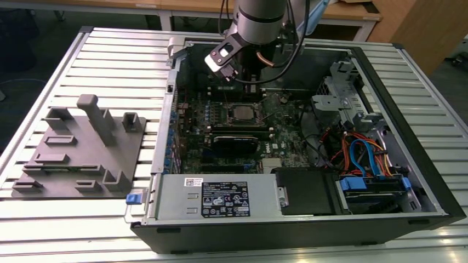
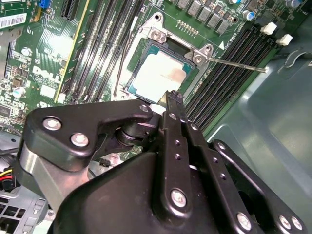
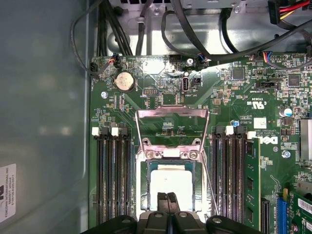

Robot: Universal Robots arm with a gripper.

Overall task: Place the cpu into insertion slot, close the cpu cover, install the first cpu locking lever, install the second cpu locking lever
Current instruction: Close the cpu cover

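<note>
**Exterior view + both wrist views: cpu [image 3: 173, 183] in insertion slot [image 3: 145, 187], cpu cover [image 3: 172, 113] open, jaws closed**

Exterior view, left to right:
- Grey fixture block [image 1: 76, 156] sits by the table [image 1: 109, 55] edge on the exterior view's left.
- Open PC case [image 1: 420, 164] takes the middle of the table and the exterior view's right.
- Arm [image 1: 257, 22] comes in over the case's far edge. The gripper [image 1: 247, 76] hangs over the motherboard [image 1: 192, 118], close to the slot.
- Power supply [image 1: 219, 200] lies along the case's near edge, with blue and orange cables [image 1: 365, 153] toward its near corner on the exterior view's right.

First wrist view:
- Cover frame is swung back off the slot, and the board shows through its window.
- Cpu lies flat inside the slot rim, pale top up.
- Jaws are pressed together with nothing between them, tips over the cpu's edge. Can't tell if they touch it.

Second wrist view:
- Dark lever [image 2: 122, 63] runs along one side of the slot.
- Silver lever [image 2: 239, 64] sticks out from the other side over the memory slots [image 2: 229, 73].
- Neither lever is hooked over the cover.
</note>
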